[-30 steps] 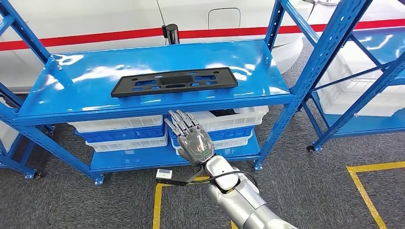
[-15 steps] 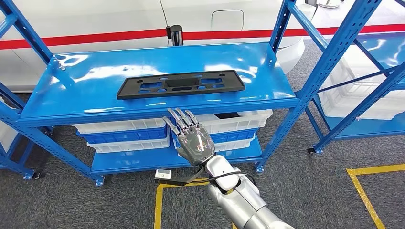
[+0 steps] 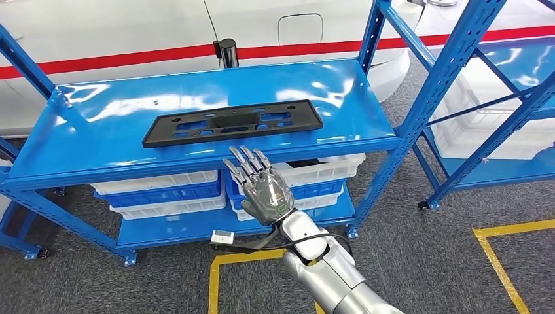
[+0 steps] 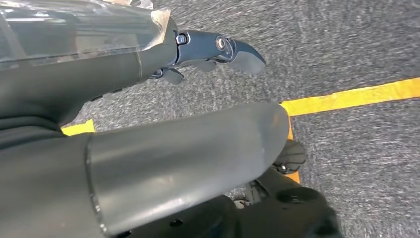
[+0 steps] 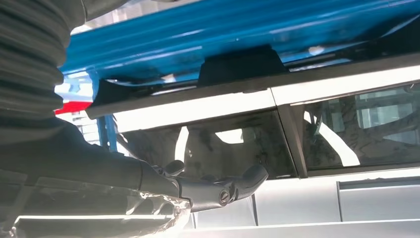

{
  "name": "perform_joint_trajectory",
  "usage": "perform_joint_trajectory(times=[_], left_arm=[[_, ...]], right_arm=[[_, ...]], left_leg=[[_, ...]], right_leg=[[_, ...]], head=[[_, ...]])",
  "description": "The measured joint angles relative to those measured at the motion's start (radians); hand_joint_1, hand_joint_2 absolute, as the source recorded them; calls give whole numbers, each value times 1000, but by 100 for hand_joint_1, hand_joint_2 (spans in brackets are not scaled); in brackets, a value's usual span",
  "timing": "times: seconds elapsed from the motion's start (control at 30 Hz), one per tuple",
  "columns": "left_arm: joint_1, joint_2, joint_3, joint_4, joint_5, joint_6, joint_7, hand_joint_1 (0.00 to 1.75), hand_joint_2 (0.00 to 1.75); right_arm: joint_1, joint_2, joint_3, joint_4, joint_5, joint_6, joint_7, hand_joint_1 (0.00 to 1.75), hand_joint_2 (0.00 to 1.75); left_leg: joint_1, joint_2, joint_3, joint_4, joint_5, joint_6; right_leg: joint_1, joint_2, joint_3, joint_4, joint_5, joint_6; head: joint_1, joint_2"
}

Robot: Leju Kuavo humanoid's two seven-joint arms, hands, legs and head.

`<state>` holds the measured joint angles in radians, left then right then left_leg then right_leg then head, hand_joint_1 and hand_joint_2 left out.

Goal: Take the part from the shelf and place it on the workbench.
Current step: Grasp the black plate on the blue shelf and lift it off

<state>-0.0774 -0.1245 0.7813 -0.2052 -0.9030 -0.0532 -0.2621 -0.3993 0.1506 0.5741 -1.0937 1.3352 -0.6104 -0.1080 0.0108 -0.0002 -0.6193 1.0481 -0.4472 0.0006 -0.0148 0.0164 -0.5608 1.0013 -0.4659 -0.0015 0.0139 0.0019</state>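
The part [image 3: 232, 122] is a long flat black plate with cut-outs. It lies along the front half of the blue shelf top [image 3: 98, 124]. My right hand [image 3: 262, 186] is raised in front of the shelf's front edge, just below the part, with its fingers spread and nothing in it. The fingertips [image 3: 243, 157] reach to the edge but stay apart from the part. In the right wrist view the hand [image 5: 213, 186] points toward the part's dark edge [image 5: 241, 63] against the blue shelf. My left hand [image 4: 218, 49] hangs over the grey floor, holding nothing.
White and blue bins [image 3: 163, 190] fill the lower shelf. A second blue rack [image 3: 497, 98] stands at the right. A white car body with a red stripe [image 3: 131, 59] is behind. A black post [image 3: 227, 52] stands at the shelf's back edge. Yellow tape [image 3: 497, 261] marks the floor.
The camera has shifted, so the shelf and part sit a little further left in the picture. My right hand stays raised and open near the shelf's front edge.
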Motion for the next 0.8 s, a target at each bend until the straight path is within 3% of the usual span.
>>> perform_joint_trajectory(times=[0.03, 0.13, 0.2, 0.3, 0.33, 0.37, 0.4, 0.47, 0.5, 0.57, 0.7, 0.73, 0.8], left_arm=[[-1, 0, 2, 0, 0, 0, 0, 0, 0], [-1, -1, 4, 0, 0, 1, 0, 0, 0], [-2, -2, 4, 0, -1, 1, 1, 0, 0], [-3, -1, 5, 0, -4, 1, 1, 0, 0], [-2, -1, 5, 0, -5, 0, 1, 0, 0], [-2, -2, 5, 0, -6, 0, 1, 0, 0], [-2, -2, 5, 0, -7, 0, 1, 0, 0], [-2, -4, 5, 0, -8, -1, 1, 0, 0], [-2, -4, 6, 0, -8, -1, 1, 0, 0], [-2, -4, 7, 0, -8, 0, 1, 0, 0], [-4, -2, 9, 0, -8, 0, 1, 0, 0], [-4, -2, 9, 0, -9, 0, 1, 0, 0], [-4, -2, 9, 0, -9, 0, 1, 0, 0]], right_arm=[[0, 1, 0, 0, 0, 0, 0, 0, 175], [-1, 2, 0, -1, 0, 0, 0, 0, 175], [-1, 2, 0, -2, -1, -1, 0, 0, 175], [3, -2, -1, -2, -5, -4, 0, 0, 175], [6, -5, -2, -1, -8, -5, 0, 0, 175], [8, -7, -3, 0, -11, -6, -1, 0, 175], [10, -8, -4, 0, -14, -6, -2, 0, 175], [10, -9, -5, 0, -20, -7, -5, 0, 175], [10, -9, -6, 0, -22, -7, -6, 0, 175], [9, -9, -7, 1, -24, -8, -8, 0, 175], [6, -7, -8, 1, -25, -8, -8, 0, 175], [5, -6, -8, 1, -25, -8, -8, 0, 175], [5, -4, -8, 2, -25, -8, -8, 0, 175]], left_leg=[[-3, -1, 15, -32, 7, 5], [-7, -2, 26, -49, 1, 19], [-4, 1, 40, -60, 5, 32], [-3, 2, 47, -65, 3, 43], [-3, 1, 49, -65, 1, 44], [-3, 0, 52, -64, -3, 43], [-3, -1, 56, -64, -7, 41], [-4, -3, 68, -63, -17, 35], [-6, -4, 74, -61, -24, 30], [-10, -4, 78, -57, -36, 19], [0, -2, 71, -27, -65, -2], [2, -2, 52, 13, -86, -8], [5, -2, -18, 137, -137, -18]], right_leg=[[2, 1, 1, 0, -3, 4], [4, 1, 0, 0, -10, 21], [5, -3, -21, 42, -30, 26], [4, -5, -128, 231, -94, 22], [4, -5, -161, 279, -102, 24], [3, -6, -176, 292, -94, 31], [2, -6, -170, 263, -71, 40], [0, -12, -112, 124, -4, 54], [-1, -15, -83, 62, 22, 53], [0, -18, -55, 6, 42, 39], [-5, -13, -45, 2, 37, 8], [-8, -12, -41, 0, 36, 2], [-6, -12, -36, 0, 30, -6]], head=[[0, 0], [1, 0], [2, 0], [3, 0], [3, 0], [3, 0], [2, 0], [3, 0], [2, 0], [1, 0], [-1, 0], [-2, 0], [-2, 0]])
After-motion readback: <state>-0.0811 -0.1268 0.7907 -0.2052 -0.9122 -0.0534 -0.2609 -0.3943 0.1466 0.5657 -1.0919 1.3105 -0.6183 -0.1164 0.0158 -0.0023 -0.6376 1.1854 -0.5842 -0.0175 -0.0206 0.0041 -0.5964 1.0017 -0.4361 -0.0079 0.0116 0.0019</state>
